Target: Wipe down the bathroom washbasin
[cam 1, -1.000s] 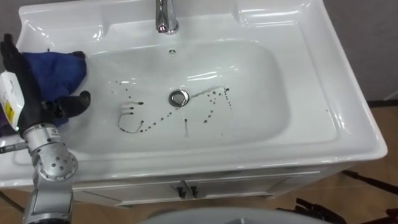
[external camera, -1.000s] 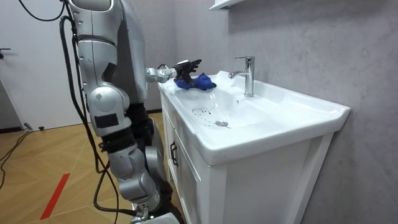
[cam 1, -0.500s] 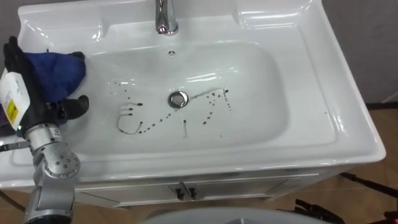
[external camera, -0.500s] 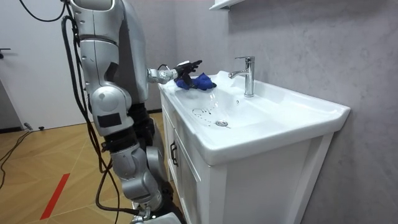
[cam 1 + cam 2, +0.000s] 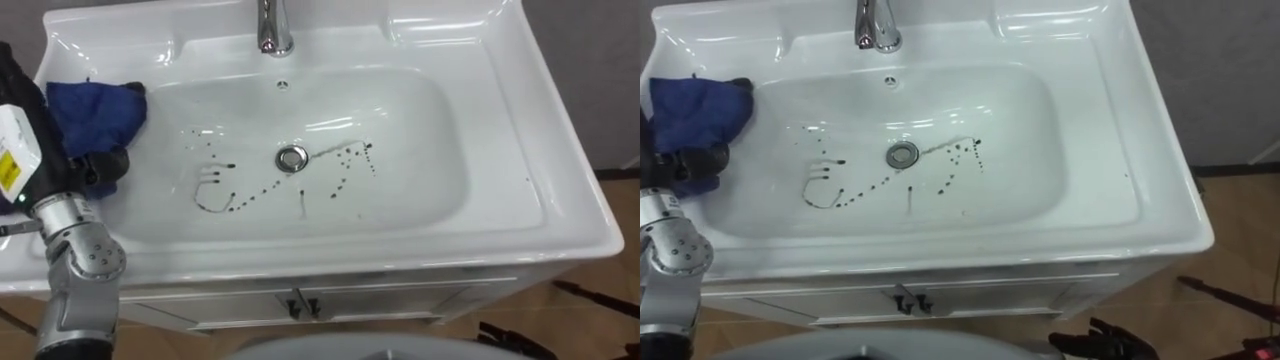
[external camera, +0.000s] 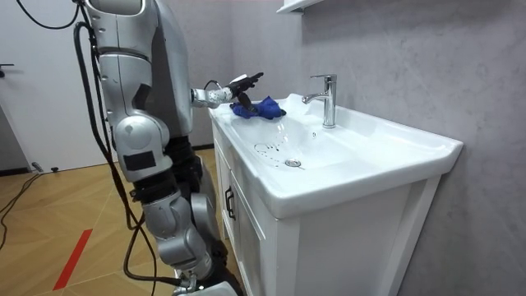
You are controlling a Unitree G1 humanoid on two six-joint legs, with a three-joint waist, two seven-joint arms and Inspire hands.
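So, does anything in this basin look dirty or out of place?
Yes. Dark spots and streaks mark the white basin around the drain. The blue cloth lies crumpled on the left rim, by the left hand.

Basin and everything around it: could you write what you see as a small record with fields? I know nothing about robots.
fixture: white basin on a white cabinet, faucet at the back
dirt: dark spots and streaks around the drain, not yet wiped
tool: blue cloth, crumpled on the basin's left ledge
robot: stands in front of the basin
reach: left hand over the cloth's left edge, fingers straight
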